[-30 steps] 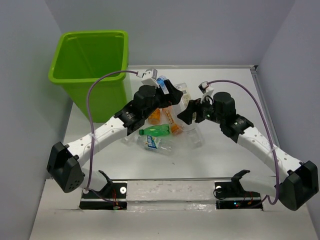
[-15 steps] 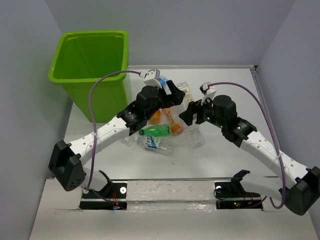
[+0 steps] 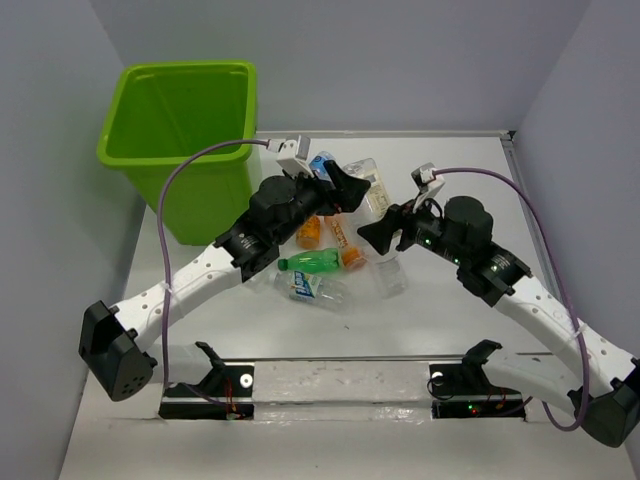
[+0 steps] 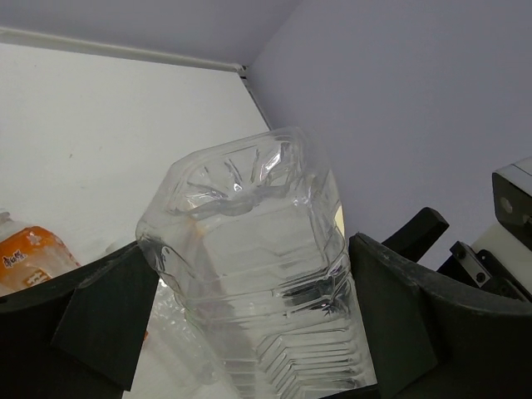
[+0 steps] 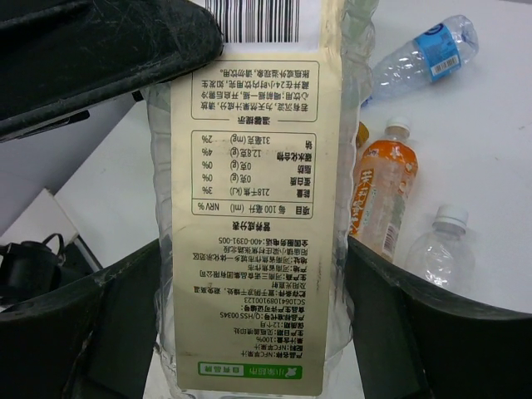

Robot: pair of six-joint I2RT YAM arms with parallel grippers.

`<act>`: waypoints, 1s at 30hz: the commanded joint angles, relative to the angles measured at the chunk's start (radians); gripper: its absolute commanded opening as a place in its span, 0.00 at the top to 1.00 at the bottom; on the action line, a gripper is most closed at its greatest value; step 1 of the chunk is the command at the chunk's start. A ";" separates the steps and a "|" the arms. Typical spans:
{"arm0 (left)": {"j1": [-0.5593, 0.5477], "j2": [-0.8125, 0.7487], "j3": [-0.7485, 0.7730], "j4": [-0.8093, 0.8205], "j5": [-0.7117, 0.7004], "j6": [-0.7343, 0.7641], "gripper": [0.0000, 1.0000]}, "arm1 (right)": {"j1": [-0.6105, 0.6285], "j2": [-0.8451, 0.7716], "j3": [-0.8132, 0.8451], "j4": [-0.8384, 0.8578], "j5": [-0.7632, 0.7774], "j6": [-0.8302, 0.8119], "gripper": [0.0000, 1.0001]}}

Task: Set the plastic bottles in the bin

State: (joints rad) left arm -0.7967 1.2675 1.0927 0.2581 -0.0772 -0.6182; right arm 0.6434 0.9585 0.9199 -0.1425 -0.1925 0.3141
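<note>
One lime-green bin (image 3: 180, 110). One green bottle (image 3: 315, 262), two orange bottles (image 3: 312, 233), one blue-labelled bottle (image 5: 436, 46), and at least three clear bottles (image 4: 258, 274); overlap in the pile hides the exact number of clear ones.

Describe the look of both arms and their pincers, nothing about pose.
Both arms match: the left arm and right arm have white links between bulky black joint housings and black bases. A purple cable loops from each to a white plug near the wrist. The left pincer and right pincer are matte black, with broad wedge-shaped fingers.
</note>
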 commanded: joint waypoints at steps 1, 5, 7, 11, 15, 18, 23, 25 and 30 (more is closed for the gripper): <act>0.017 -0.040 0.004 -0.052 0.004 0.084 0.01 | 0.030 -0.069 0.094 0.169 -0.186 0.023 0.70; 0.017 -0.036 0.025 -0.042 0.068 0.064 0.01 | 0.030 -0.011 0.108 0.196 -0.301 0.066 0.71; 0.017 -0.030 0.032 -0.042 0.073 0.045 0.13 | 0.030 0.009 0.091 0.225 -0.301 0.083 0.71; 0.019 -0.033 0.021 -0.036 0.088 0.034 0.48 | 0.030 0.019 0.080 0.233 -0.294 0.077 0.56; 0.060 -0.065 0.030 -0.056 0.044 0.011 0.79 | 0.030 -0.003 0.068 0.181 -0.226 0.050 0.14; 0.132 -0.092 0.041 -0.063 0.072 -0.008 0.95 | 0.030 -0.035 0.044 0.167 -0.203 0.031 0.09; 0.200 -0.114 0.073 -0.075 0.139 -0.015 1.00 | 0.030 -0.061 0.036 0.135 -0.182 0.020 0.05; 0.235 -0.117 0.145 -0.098 0.140 0.005 1.00 | 0.030 -0.082 0.036 0.078 -0.145 -0.006 0.03; 0.313 -0.091 0.485 -0.247 0.049 0.087 1.00 | 0.030 -0.113 0.030 -0.015 -0.023 -0.056 0.02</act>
State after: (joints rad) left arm -0.5301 1.1873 1.2713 0.0399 0.0410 -0.6147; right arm 0.6636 0.8639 0.9459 -0.0937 -0.3084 0.3157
